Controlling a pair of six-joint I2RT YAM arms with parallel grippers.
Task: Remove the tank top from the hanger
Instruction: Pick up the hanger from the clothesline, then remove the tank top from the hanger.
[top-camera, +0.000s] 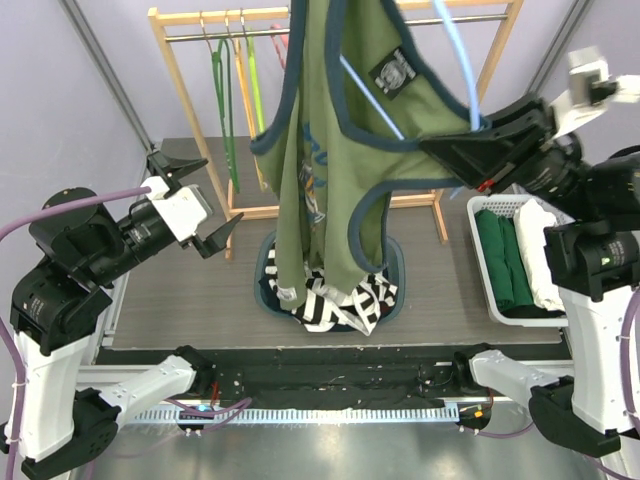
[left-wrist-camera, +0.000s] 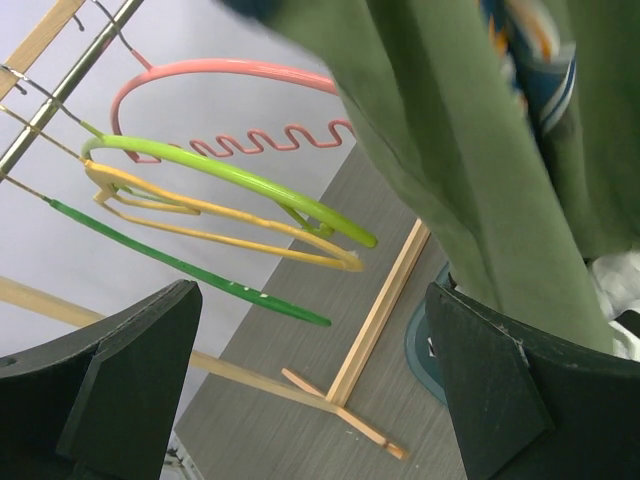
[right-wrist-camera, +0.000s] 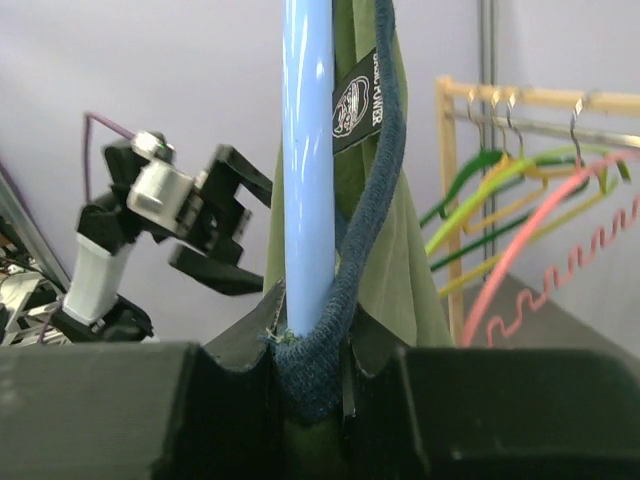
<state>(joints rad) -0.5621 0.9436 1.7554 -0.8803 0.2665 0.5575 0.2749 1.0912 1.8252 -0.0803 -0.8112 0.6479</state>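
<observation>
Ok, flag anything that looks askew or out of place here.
The green tank top hangs bunched and twisted on the tilted blue hanger. The right gripper pinches the hanger and the navy strap trim together, so the strap is trapped against it.

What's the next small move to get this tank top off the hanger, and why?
Probably bring the open left gripper across to the hanging tank top and close on its fabric. The right gripper is shut on the blue hanger and a strap, so only the left is free.
</observation>
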